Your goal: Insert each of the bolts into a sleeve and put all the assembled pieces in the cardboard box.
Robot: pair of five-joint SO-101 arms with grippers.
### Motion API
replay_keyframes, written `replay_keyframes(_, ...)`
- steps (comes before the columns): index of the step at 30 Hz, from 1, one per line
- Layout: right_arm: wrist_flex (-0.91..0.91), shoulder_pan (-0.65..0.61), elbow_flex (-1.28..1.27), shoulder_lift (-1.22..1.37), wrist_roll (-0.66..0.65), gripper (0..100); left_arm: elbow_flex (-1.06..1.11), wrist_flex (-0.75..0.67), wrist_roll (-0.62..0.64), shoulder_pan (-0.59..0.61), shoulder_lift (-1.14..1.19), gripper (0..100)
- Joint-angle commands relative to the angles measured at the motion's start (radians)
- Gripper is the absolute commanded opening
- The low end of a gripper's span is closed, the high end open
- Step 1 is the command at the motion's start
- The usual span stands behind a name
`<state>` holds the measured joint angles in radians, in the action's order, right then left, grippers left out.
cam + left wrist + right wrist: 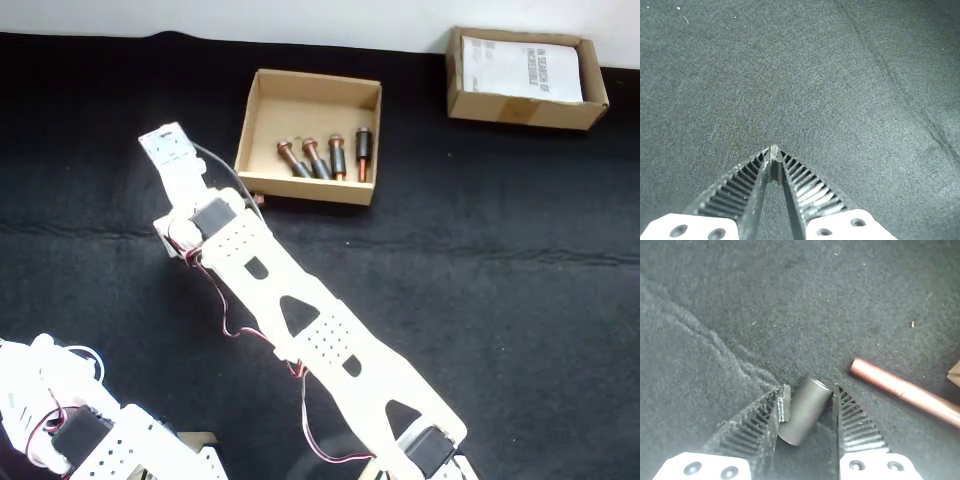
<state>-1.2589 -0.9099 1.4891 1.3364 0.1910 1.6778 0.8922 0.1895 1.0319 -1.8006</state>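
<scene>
Lying between the fingers of the right pincer, a short dark-grey cylindrical metal sleeve is not yet gripped across its round wall, close to the black felt-covered desk. Its long axis is slanted across the pincer's gap, with the open end turned away from the wrist. Just beside that end, apparently not touching it, a copper-coloured threaded bolt is laid flat on the desk. The bolt's threaded tip is pointed towards the sleeve, and its other end runs off near a corner of the open brown cardboard box, in which four assembled pieces are already lodged. The two axes are not in line. Both parts are judged stiff and small. The sleeve's smooth wall may be expected to slip or swivel, so a mid-length hold is advised, with the bore left free. The left pincer is closed on nothing above bare felt.
</scene>
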Motion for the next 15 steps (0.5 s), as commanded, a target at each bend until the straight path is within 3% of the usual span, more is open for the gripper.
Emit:
replay_keyframes(1, -0.028, 0.002, 0.001, -0.005, -0.049, 11.6, 0.018, -0.002, -0.006, 0.005, -0.007, 1)
replay_keyframes(11, -0.137, -0.015, -0.042, -0.01, -0.206, 10.9, 0.018, -0.002, -0.006, 0.008, -0.007, 1)
replay_keyframes(15, -0.185, 0.018, -0.042, -0.012, -0.206, 0.9, 0.018, -0.002, -0.006, 0.007, -0.007, 1)
